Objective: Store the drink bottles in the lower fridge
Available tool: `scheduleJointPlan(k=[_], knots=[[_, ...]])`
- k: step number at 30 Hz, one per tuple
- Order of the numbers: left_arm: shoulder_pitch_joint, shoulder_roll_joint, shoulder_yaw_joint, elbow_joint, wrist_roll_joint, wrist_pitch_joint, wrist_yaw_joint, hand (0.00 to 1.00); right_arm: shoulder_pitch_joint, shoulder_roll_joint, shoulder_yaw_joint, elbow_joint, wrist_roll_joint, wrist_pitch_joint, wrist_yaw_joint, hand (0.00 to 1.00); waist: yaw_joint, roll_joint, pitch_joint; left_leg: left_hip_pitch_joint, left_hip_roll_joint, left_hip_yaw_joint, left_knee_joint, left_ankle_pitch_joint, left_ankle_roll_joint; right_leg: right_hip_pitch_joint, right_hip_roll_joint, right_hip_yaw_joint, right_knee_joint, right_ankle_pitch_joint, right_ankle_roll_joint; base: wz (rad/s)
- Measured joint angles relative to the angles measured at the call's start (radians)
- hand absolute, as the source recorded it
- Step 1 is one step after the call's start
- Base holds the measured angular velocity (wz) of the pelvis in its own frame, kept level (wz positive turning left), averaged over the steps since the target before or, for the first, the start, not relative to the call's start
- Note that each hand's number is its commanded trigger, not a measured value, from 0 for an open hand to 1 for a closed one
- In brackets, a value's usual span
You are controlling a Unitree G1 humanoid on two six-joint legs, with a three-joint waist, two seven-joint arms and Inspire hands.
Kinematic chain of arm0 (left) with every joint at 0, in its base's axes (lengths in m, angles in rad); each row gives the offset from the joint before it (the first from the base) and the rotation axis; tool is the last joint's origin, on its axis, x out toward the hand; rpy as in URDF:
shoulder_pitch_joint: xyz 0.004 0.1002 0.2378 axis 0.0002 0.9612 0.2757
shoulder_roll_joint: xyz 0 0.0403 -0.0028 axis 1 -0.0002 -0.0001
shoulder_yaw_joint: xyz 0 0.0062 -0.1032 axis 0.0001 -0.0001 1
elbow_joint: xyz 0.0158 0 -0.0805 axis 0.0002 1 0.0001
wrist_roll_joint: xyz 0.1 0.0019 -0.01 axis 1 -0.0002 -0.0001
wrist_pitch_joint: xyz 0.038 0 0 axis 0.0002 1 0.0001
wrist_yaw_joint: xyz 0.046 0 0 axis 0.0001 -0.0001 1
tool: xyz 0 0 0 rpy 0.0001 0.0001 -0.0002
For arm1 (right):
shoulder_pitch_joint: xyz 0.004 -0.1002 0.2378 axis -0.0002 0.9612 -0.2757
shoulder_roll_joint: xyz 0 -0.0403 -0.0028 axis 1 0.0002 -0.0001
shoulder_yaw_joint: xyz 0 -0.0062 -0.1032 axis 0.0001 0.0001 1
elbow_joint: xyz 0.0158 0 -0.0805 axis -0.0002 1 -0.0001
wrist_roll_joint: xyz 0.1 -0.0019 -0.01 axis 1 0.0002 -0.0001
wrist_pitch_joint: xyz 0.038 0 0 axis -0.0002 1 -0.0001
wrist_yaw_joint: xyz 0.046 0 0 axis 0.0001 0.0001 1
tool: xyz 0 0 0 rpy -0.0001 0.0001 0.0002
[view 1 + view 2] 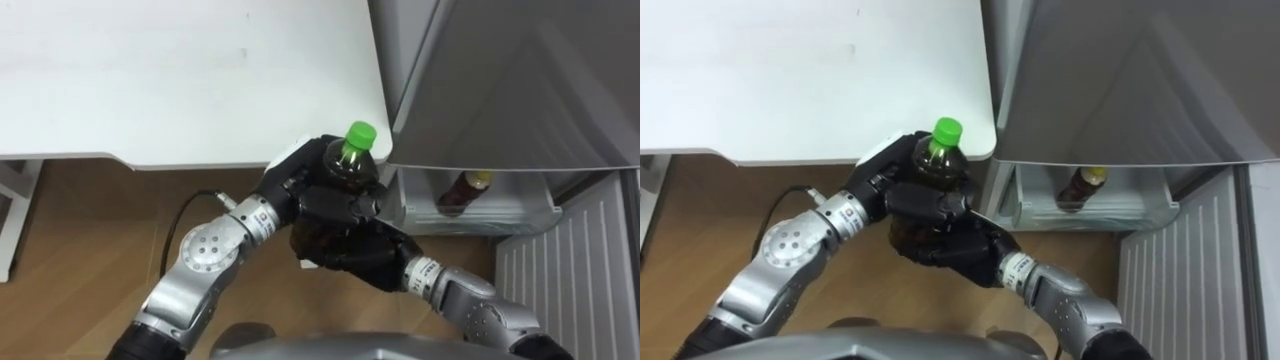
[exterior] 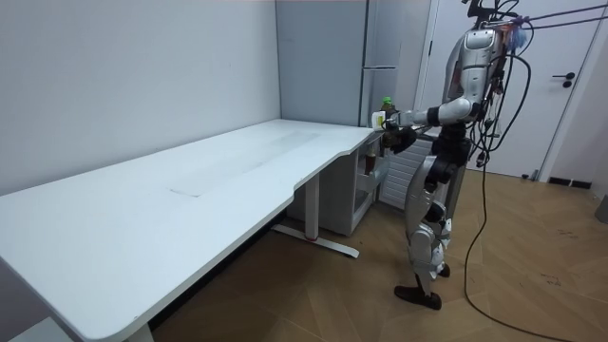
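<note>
Left hand (image 1: 292, 180) and right hand (image 1: 352, 248) both clasp the green-capped bottle (image 1: 352, 166) between them, the open fridge shelf (image 1: 485, 222) just to their right; releasing one hand to reach could let it slip or strike the stored bottle (image 1: 462, 190).

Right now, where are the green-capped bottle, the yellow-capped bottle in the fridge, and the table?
green-capped bottle (image 1: 360, 132), left eye view, its cap.
yellow-capped bottle (image 1: 458, 193), left eye view, its dark body.
table (image 1: 150, 80), left eye view, bare top.

You have a long white desk (image 1: 150, 80) standing on the wood-plank floor (image 1: 90, 250) beside the grey fridge (image 1: 520, 80), whose open lower white shelf (image 1: 520, 215) holds a dark bottle with a yellow cap (image 1: 465, 192).
</note>
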Motion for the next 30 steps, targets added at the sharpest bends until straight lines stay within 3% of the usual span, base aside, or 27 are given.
scheduleJointPlan(k=[9,20,21,22,23,30], knots=[[-0.001,-0.003,0.012,0.000,0.001,0.009,0.004,1.00,0.000,0.016,0.006,-0.003,0.001,-0.003,-0.028,1.00,-0.002,0.015,0.0079,0.000,0.001,0.006,-0.010,0.000,0.000,0.000,0.000,0.002,0.002,0.000,0.000,0.00],[-0.020,-0.010,0.013,0.002,0.000,0.030,0.003,1.00,-0.001,0.016,0.003,-0.003,0.005,-0.005,-0.031,1.00,-0.003,0.016,0.0119,-0.006,0.001,0.006,-0.014,0.000,0.000,-0.002,0.000,0.001,0.001,0.000,0.000,0.00],[-0.020,-0.012,0.014,0.002,0.000,0.031,0.003,0.62,-0.001,0.016,0.003,-0.003,0.005,-0.005,-0.031,1.00,-0.003,0.016,0.0122,-0.006,0.001,0.006,-0.015,0.000,0.000,-0.002,0.000,0.001,0.000,0.000,0.000,0.00],[-0.020,-0.013,0.015,0.002,0.000,0.031,0.003,0.53,-0.001,0.016,0.003,-0.003,0.005,-0.005,-0.031,1.00,-0.003,0.016,0.0122,-0.007,0.001,0.006,-0.014,0.000,0.000,-0.002,0.000,0.001,0.000,0.000,0.000,0.00],[-0.020,-0.014,0.016,0.003,0.000,0.032,0.003,0.00,-0.001,0.017,0.003,-0.003,0.006,-0.005,-0.031,1.00,-0.003,0.016,0.0123,-0.007,0.001,0.006,-0.014,0.000,0.000,-0.002,0.000,0.001,0.000,0.000,0.000,0.00],[-0.020,-0.013,0.020,0.003,0.000,0.032,0.000,0.00,-0.001,0.017,0.003,-0.002,0.006,-0.005,-0.030,1.00,-0.003,0.013,0.0143,-0.007,0.000,0.005,-0.014,0.000,0.000,-0.002,0.000,0.001,-0.001,0.001,0.000,0.00]])
